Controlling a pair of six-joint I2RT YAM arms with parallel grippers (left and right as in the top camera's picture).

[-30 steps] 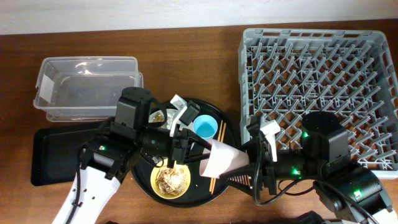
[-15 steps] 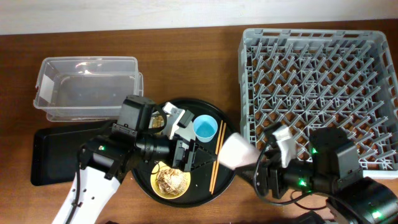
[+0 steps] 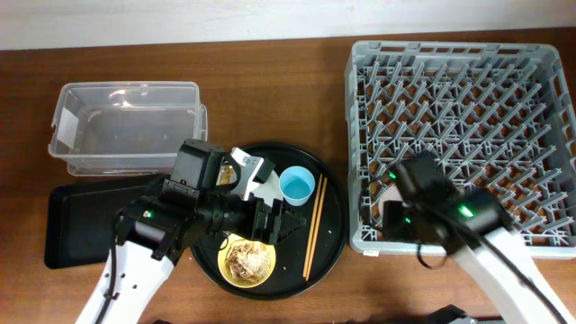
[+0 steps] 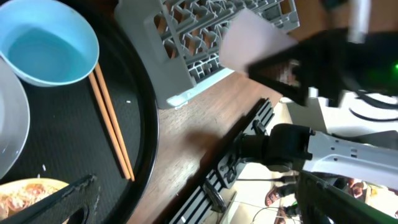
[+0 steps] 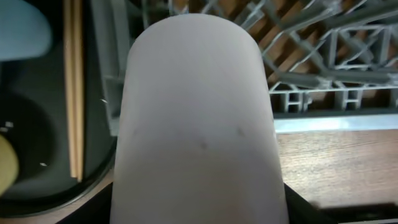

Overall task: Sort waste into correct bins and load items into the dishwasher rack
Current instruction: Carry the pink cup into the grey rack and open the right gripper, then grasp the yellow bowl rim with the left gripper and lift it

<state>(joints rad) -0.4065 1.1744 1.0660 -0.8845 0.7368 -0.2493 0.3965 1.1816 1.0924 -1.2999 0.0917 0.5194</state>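
A pale pink cup (image 5: 199,118) fills the right wrist view, and my right gripper (image 5: 198,208) is shut on it, by the front-left corner of the grey dishwasher rack (image 3: 459,81). The left wrist view shows that cup (image 4: 255,40) up in the air beside the rack. My left gripper (image 3: 270,219) hangs open over the round black tray (image 3: 328,247), holding nothing. On that tray stand a light-blue cup (image 3: 297,186) and a yellow bowl (image 3: 225,268) holding food scraps (image 3: 247,259). The edge of a pale-grey plate (image 4: 9,134) shows in the left wrist view.
Wooden chopsticks (image 3: 312,229) lie on the round tray right of the bowl. A clear plastic box (image 3: 126,126) sits at the back left, with a shallow black tray (image 3: 81,225) in front of it. My right arm (image 3: 441,216) covers the rack's front-left corner.
My left gripper has opened and let go of the pink cup. The right gripper has carried the cup from over the round tray to the rack's front-left corner.
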